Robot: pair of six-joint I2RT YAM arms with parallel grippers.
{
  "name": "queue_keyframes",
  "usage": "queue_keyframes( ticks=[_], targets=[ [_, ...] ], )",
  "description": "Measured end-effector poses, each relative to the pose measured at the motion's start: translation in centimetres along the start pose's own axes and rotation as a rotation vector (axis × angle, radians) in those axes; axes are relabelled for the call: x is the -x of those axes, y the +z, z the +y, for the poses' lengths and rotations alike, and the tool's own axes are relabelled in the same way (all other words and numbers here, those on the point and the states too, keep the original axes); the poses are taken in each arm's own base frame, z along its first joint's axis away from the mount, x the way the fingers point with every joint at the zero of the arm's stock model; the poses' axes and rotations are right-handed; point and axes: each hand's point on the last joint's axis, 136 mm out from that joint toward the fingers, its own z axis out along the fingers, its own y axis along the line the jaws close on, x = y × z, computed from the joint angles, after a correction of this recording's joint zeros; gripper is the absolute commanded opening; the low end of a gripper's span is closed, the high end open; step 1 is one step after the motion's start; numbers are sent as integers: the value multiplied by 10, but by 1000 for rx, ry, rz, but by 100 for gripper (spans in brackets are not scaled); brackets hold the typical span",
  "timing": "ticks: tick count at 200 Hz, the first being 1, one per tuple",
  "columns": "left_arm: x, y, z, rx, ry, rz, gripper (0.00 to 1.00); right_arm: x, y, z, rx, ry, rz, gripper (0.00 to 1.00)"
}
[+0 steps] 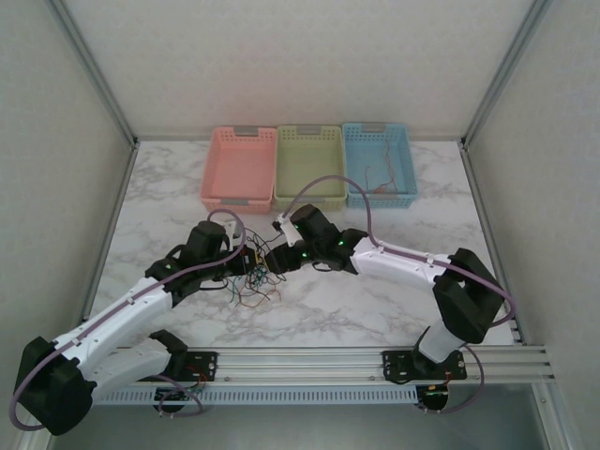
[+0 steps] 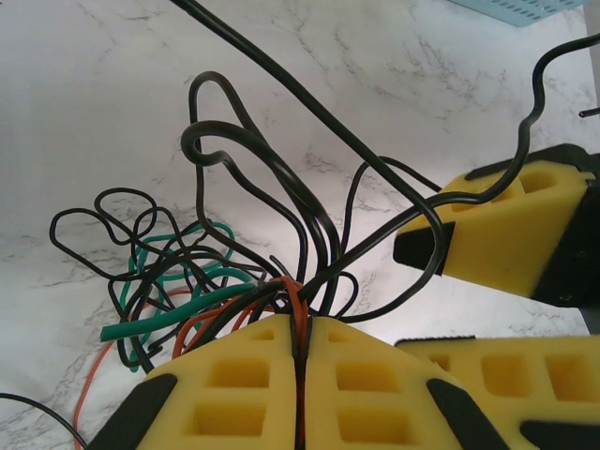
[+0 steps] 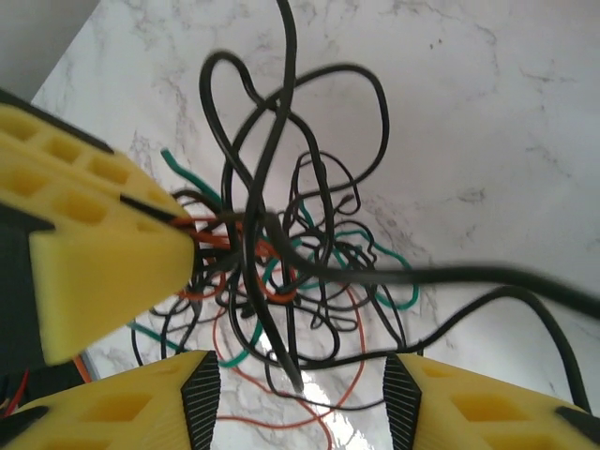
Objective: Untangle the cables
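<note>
The cables (image 1: 255,289) form a clump of thin black, green and orange strands on the marble table, between the two arms. In the left wrist view my left gripper (image 2: 302,323) is shut, with an orange and a black strand of the cables (image 2: 187,272) pinched between its yellow fingers. The clump fans out in front of it. My right gripper (image 3: 302,394) stands open just above the cables (image 3: 309,253), facing the left one. A black strand's loose end hangs between its jaws, touching neither pad. A long black strand runs off to the right past it.
Pink (image 1: 240,169), green (image 1: 309,167) and blue (image 1: 380,165) baskets stand in a row at the back. A thin strand lies in the blue one. Grey walls and metal posts close the table's sides, and a rail (image 1: 309,361) runs along the near edge.
</note>
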Motion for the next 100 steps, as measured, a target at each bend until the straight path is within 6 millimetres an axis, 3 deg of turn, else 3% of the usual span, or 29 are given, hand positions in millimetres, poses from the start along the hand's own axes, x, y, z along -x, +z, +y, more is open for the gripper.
queue_keyframes(
  ticks=[24, 59, 100],
  targets=[
    [0, 0, 0, 0, 0, 0, 0, 12, 2, 4, 6, -8, -18, 33],
    [1, -1, 0, -1, 1, -4, 0, 20, 6, 5, 10, -26, -33, 0],
    [2, -9, 5, 31, -11, -28, 0, 16, 1, -4, -48, -61, -20, 0]
  ],
)
